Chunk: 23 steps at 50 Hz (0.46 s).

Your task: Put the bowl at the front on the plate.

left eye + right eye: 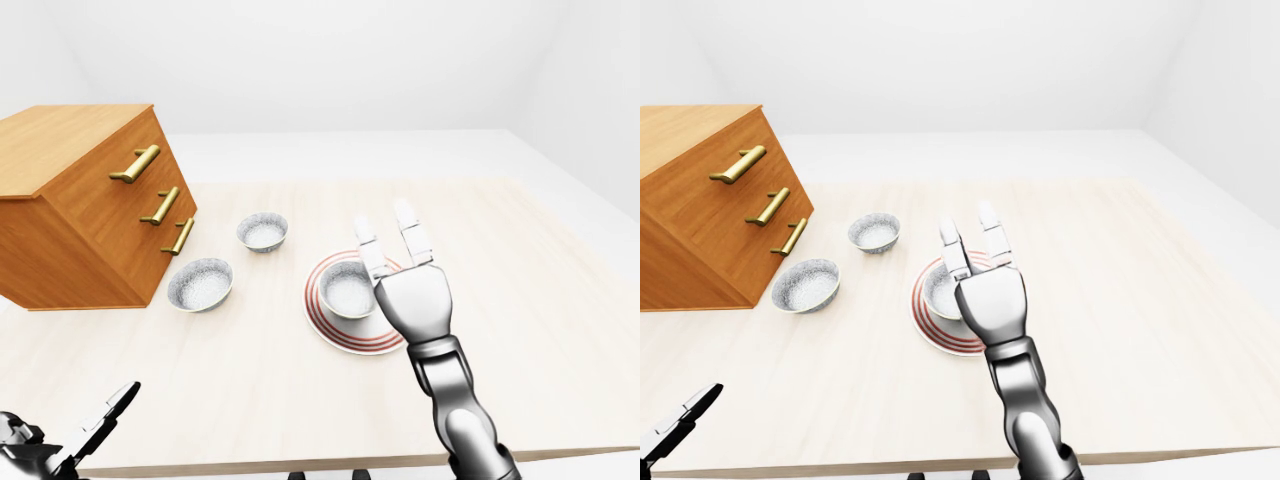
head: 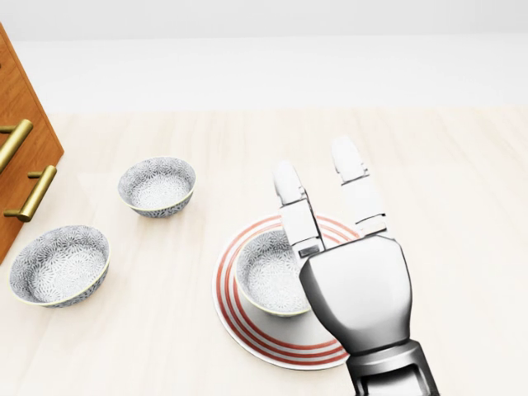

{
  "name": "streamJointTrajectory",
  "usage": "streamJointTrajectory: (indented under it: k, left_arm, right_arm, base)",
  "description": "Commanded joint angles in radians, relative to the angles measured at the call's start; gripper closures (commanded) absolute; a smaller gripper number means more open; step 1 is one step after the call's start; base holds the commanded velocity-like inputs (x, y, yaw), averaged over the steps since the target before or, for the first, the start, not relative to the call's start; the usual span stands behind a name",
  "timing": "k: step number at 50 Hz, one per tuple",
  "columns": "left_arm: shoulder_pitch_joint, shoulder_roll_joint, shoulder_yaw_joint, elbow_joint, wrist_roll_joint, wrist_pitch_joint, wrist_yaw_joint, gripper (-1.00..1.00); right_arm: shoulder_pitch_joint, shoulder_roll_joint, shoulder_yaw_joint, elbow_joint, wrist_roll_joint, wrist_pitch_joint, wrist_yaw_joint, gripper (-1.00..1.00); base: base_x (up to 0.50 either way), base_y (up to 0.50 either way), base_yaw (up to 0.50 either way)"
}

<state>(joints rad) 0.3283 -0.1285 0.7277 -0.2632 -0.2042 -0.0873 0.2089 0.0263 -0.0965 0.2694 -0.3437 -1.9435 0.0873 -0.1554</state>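
Bowl (image 2: pixel 266 279) sitting in the red-ringed plate (image 2: pixel 246 327) on the tabletop (image 2: pixel 450 206); right robot hand (image 2: pixel 356 290) over its right side, fingers straight and spread, gripping nothing (hiding part of both); second bowl (image 2: pixel 157 186) and third bowl (image 2: pixel 59 266) at left, near the wooden drawer chest (image 1: pixel 85 215); left robot hand (image 1: pixel 60 445) low, fingers extended.

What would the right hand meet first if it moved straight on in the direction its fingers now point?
Probably nothing: the open right hand points past the bowl on the plate, out over the table, where nothing stands in its line. Its height above them is unclear.
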Motion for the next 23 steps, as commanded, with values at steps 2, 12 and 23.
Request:
streamJointTrajectory:
  k: [2,12,23]
  left_arm:
    - [0.005,-0.002,0.001,-0.013,0.002,0.0,0.0,-1.0]
    - [0.001,-0.001,0.0,-0.005,0.01,0.0,0.002,-1.0]
    - [-0.002,0.003,-0.003,0.007,0.016,0.0,0.011,-1.0]
  right_arm:
    - [-0.137,-0.129,0.042,-0.162,-0.029,0.0,0.219,-1.0]
    - [-0.289,-0.164,-0.006,-0.196,-0.029,0.0,0.359,-1.0]
    - [-0.548,-0.191,-0.07,-0.191,-0.029,0.0,0.535,-1.0]
  base:
    - [0.0,0.0,0.0]
    - [0.0,0.0,0.0]
    - [0.0,0.0,0.0]
